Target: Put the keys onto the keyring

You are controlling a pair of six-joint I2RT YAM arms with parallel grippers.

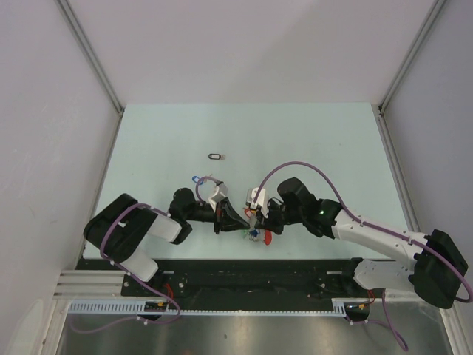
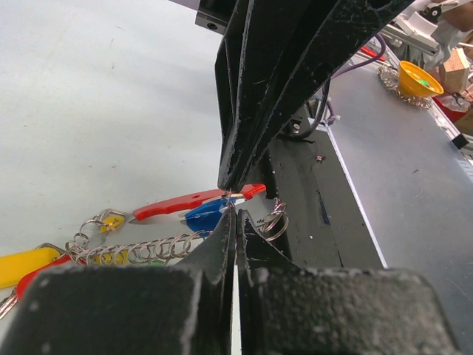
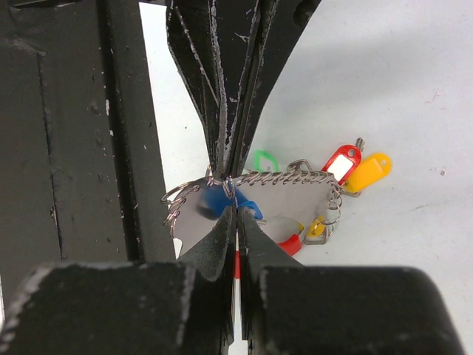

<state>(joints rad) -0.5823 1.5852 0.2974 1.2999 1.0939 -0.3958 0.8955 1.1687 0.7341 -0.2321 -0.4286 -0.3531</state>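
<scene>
Pale green and flat, the tabletop [image 1: 310,140] is carrying everything. The two black-and-white arms are reaching inward from its near edge, just beyond the black base rail [image 1: 244,270]. The left gripper [image 2: 235,222], a pair of black tapered fingers, is pressing its jaws fully together. The right gripper [image 3: 235,216], of the same build, is doing likewise. The two are pointing tip to tip with only a sliver between them.

The keyring [image 3: 284,177], a thin coiled silver wire loop with a red plastic tag, is sitting right at that meeting point, its wire running against both sets of tips. The wire is being pinched between closed fingertips, above the tabletop. The rest of the loop is trailing off to one side of the grippers, with a yellow oblong plastic tag [image 3: 367,171], a red-framed tag [image 3: 341,161] and a green tag [image 3: 262,160] hanging off it.

A small blue oblong plastic tag [image 2: 205,214] is lying just beside the red plastic tag, directly at the fingertips; its metal blade is hidden.

A tiny black-tagged key [image 1: 216,156] is resting alone on the tabletop, well apart from both grippers, toward the far side.
</scene>
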